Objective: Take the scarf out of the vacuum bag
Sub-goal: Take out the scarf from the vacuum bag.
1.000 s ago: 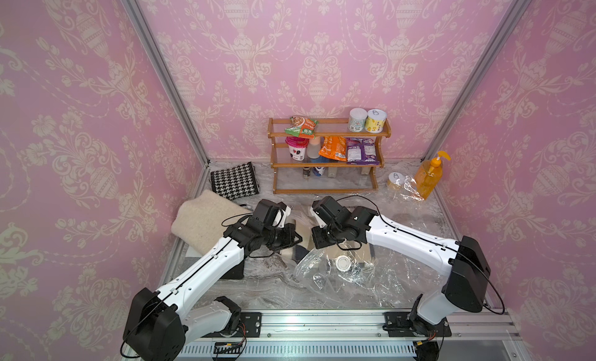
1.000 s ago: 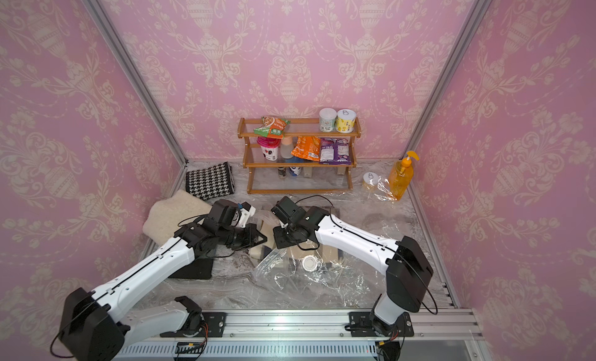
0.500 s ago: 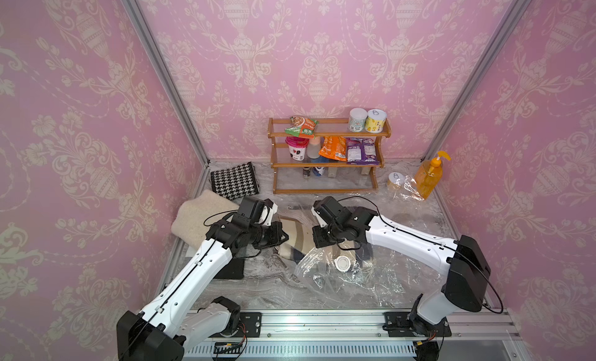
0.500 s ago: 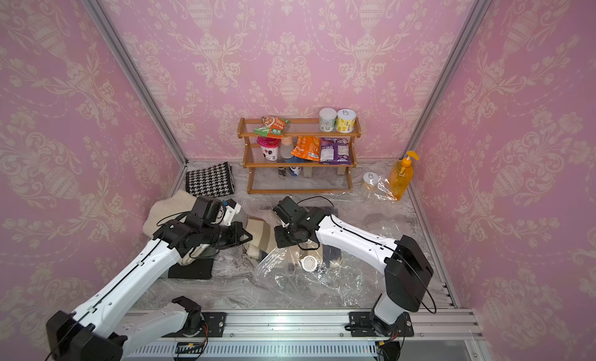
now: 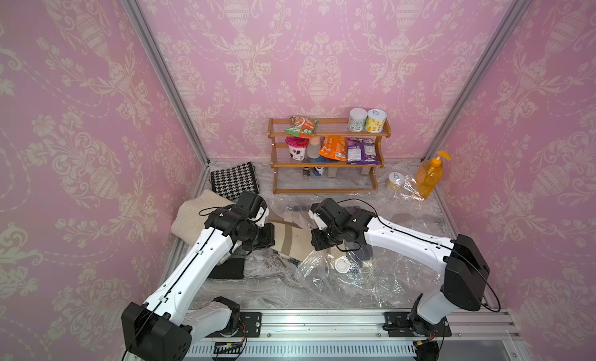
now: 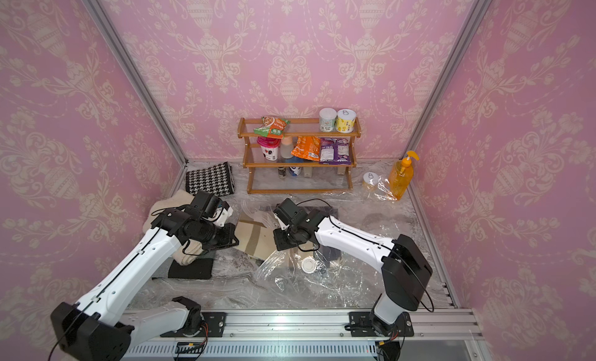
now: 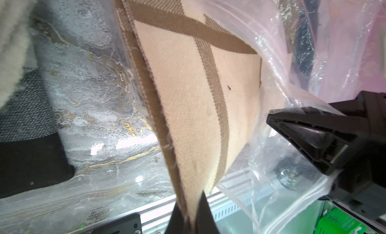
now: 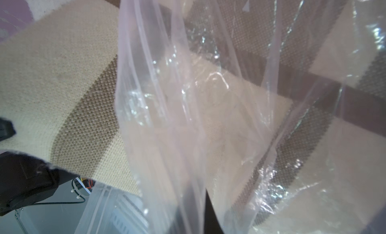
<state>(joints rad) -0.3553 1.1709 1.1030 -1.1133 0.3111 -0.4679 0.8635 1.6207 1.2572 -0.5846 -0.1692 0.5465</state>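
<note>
Mid-extraction: left hand point(image 7: 191, 214) clamped on scarf point(image 7: 188, 97), right hand point(image 8: 194, 220) pinching vacuum bag point(image 8: 167, 97) film. Likely next: pull scarf away from right hand, bag pinned.

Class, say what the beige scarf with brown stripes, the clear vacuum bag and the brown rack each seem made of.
Beige scarf with brown stripes: woven or knitted fabric, matte; thread texture shows. Clear vacuum bag: thin glossy plastic film; transparent, crinkled, glinting. Brown rack: probably varnished wood; warm sheen.
</note>
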